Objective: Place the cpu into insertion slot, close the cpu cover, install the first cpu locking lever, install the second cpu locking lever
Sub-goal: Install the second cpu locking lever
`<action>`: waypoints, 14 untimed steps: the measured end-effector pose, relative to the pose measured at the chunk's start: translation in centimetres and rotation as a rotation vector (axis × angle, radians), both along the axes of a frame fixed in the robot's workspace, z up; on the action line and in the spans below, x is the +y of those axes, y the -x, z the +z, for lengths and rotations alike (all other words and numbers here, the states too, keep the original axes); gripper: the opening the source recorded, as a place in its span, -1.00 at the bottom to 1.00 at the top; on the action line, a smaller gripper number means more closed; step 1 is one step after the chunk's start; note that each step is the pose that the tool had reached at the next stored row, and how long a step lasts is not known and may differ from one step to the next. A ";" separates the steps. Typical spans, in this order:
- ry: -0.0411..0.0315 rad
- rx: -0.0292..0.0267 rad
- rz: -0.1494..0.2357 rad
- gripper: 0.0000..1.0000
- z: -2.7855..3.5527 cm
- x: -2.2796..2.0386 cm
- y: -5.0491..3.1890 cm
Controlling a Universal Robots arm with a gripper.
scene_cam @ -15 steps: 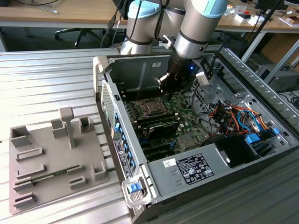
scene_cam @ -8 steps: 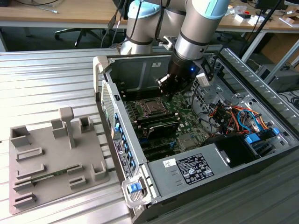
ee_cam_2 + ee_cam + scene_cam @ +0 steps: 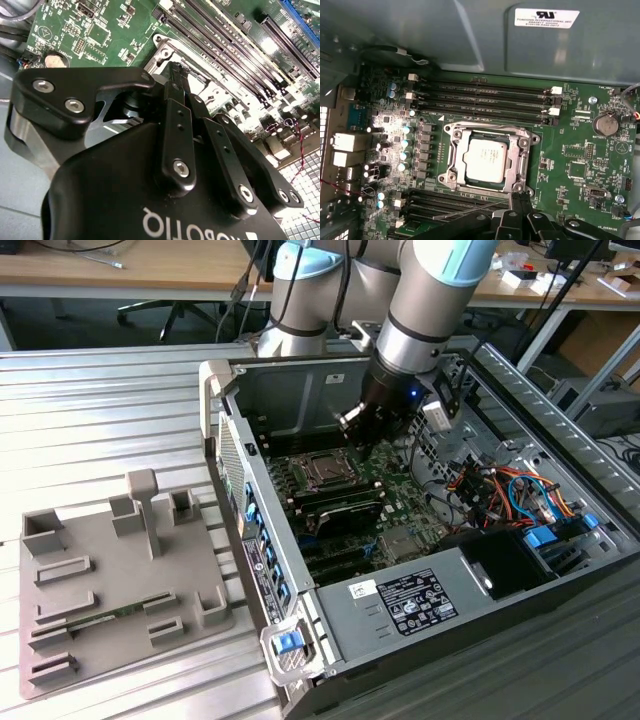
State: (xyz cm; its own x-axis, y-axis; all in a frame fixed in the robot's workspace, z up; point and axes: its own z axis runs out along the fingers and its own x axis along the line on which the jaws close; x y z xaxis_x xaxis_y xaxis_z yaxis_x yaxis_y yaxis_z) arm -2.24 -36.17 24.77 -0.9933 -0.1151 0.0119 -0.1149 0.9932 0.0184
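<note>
The cpu (image 3: 487, 159) lies flat inside the insertion slot (image 3: 454, 176) on the green motherboard (image 3: 570, 150). The cpu cover (image 3: 456, 155) is down around the chip like a shiny frame. The gripper (image 3: 520, 197) hangs just above the slot's edge, next to the chip. Its fingers (image 3: 175, 95) look pressed together, holding nothing.

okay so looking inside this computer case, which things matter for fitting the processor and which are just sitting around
Part of the job:
cpu, seated in the insertion slot
cpu cover, lying flat round the chip
gripper, at the socket's edge

Just lying about:
memory slots
coin battery
grey parts tray outside the computer case
coloured cables
</note>
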 end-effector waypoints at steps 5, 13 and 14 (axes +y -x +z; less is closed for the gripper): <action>-0.0001 0.0000 0.000 -0.79 -0.12 -0.29 0.00; 0.0002 0.0001 0.000 -0.79 -0.42 -0.65 0.00; 0.0002 0.0001 0.000 -0.79 -0.48 -0.68 0.00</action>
State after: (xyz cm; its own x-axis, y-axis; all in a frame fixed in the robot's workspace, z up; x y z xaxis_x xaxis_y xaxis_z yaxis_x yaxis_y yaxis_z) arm -2.24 -36.85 24.30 -0.9933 -0.1151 0.0120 -0.1149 0.9932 0.0183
